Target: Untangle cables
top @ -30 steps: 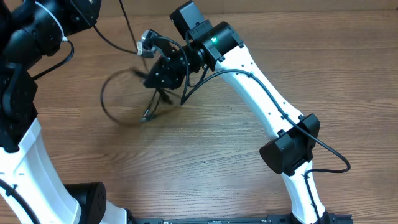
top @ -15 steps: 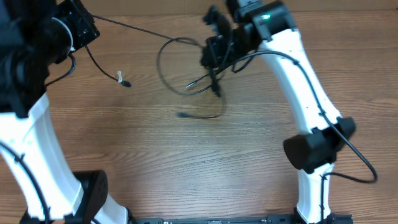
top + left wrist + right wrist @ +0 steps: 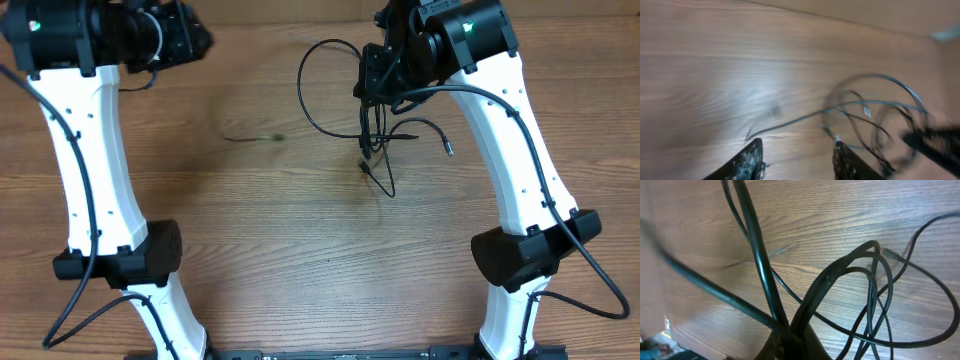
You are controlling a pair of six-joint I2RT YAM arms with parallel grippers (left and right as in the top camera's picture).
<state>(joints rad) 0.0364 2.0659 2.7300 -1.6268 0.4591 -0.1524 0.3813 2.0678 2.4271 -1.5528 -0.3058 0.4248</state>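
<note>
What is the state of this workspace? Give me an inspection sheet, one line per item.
Surface: wooden table, bare wood wherever it shows.
Job's things: cables hang in a tangled bundle from the right gripper, with one wide loop standing out to the side. A loose cable end swings through the air beside the bundle, blurred in the overhead view.
Clutter: nothing seen.
Grippers: left gripper open, nothing between its fingers; right gripper shut on the cables.
Cables: thick black arm wires run along the white arms.
Surroundings: some coloured things seen beyond the table.
</note>
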